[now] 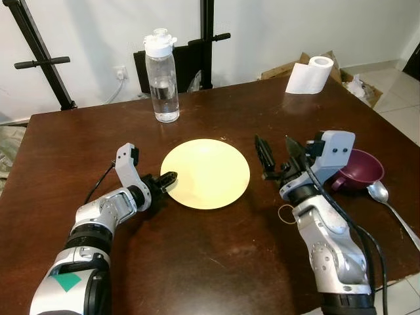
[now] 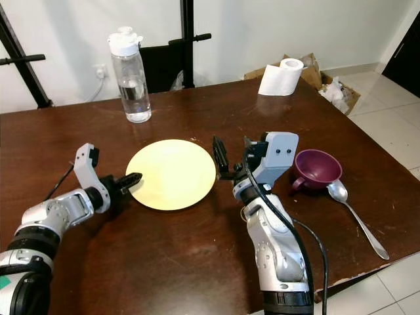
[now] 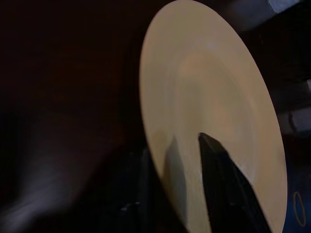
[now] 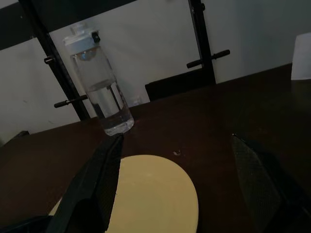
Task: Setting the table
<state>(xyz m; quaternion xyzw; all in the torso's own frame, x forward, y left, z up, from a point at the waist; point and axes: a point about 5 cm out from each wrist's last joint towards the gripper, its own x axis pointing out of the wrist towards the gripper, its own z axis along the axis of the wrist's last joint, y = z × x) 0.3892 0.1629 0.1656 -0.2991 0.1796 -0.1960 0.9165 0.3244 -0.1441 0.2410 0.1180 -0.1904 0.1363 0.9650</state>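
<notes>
So far, the table was not yet set. The left gripper (image 1: 168, 180) was open around the near-left rim of the yellow plate (image 1: 207, 172); in the left wrist view one black finger (image 3: 221, 184) lay over the top of the plate and the other under its edge. The plate lay flat on the brown table (image 1: 216, 256), in front of the robot, so I judge it was still to be picked up.

The right gripper (image 1: 277, 156) hovered above the table just beside the right edge of the plate, with its jaws spread wide and nothing between them. Behind this gripper, to its right, the maroon cup (image 1: 358, 169) and the metal spoon (image 1: 387, 200) lay close together near the table edge, well apart from the plate. I judge these still had to be brought beside the plate.

Farther off, beyond both grippers, the water bottle (image 1: 161, 75) stood upright, and a paper roll (image 1: 310, 74) lay at the far corner.
</notes>
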